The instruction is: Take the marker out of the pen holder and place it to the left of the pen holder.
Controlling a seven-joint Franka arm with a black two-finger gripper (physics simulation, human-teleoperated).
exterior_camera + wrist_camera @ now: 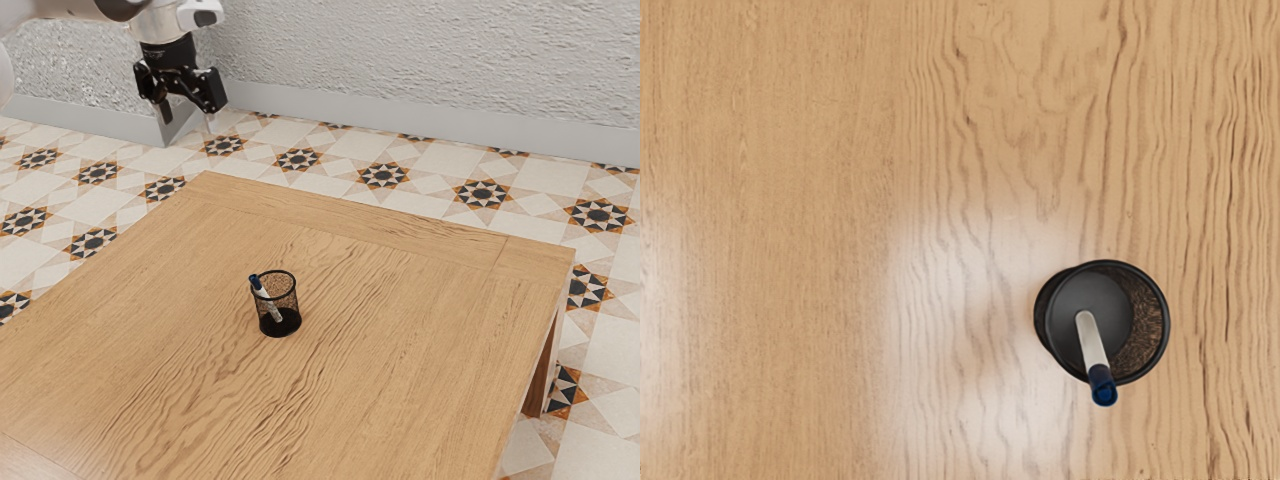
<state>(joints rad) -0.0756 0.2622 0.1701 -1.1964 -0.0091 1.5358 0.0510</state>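
The black two-finger gripper [188, 114] is held well apart from the pen holder, its fingers spread wide. By the Franka arm [165, 22] it is carried at the exterior view's upper left. The white marker with a blue cap [263, 288] is contained in the black mesh pen holder [280, 325], tilted, its capped end rested at the rim and raised above it. The holder is stood upright on the wooden table [400, 300], which is surrounded by star-patterned floor tiles [383, 175].
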